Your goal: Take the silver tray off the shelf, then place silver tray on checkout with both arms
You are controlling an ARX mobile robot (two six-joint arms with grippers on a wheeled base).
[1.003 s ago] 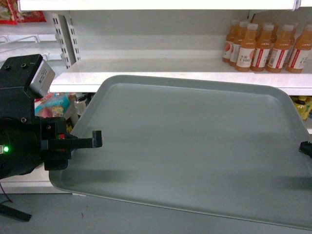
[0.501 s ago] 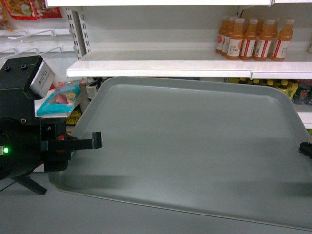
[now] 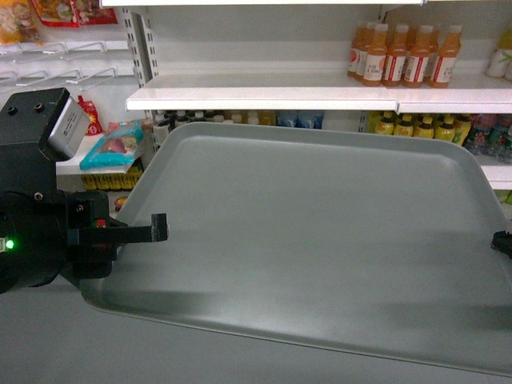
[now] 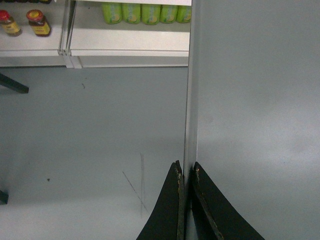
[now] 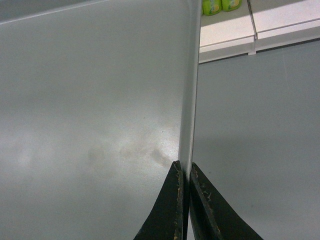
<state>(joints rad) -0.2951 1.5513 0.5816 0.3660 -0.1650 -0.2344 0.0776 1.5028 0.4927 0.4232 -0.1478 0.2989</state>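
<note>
silver tray [image 3: 320, 240] pinched at both side rims by left gripper [image 4: 185, 172], right gripper [image 5: 184, 170], above grey floor [image 4: 90, 130], stocked shelf [image 3: 264, 96] behind

L gripper [image 4: 186, 172] & R gripper [image 5: 184, 170] clamped

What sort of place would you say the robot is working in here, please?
Most likely a shop or a mock-up of one: white shelf boards on slotted uprights, rows of orange drink bottles, and hanging snack packets at upper left.

orange juice bottles [image 3: 400, 54] in a row, upper right; small yellow bottles [image 3: 416, 126] one level below. teal snack pack [image 3: 112, 148] left, red bags [image 3: 72, 11] hanging top left. green bottles [image 4: 145, 12] & two red-lidded jars [image 4: 22, 22] low, by grey floor [image 4: 90, 135].
</note>
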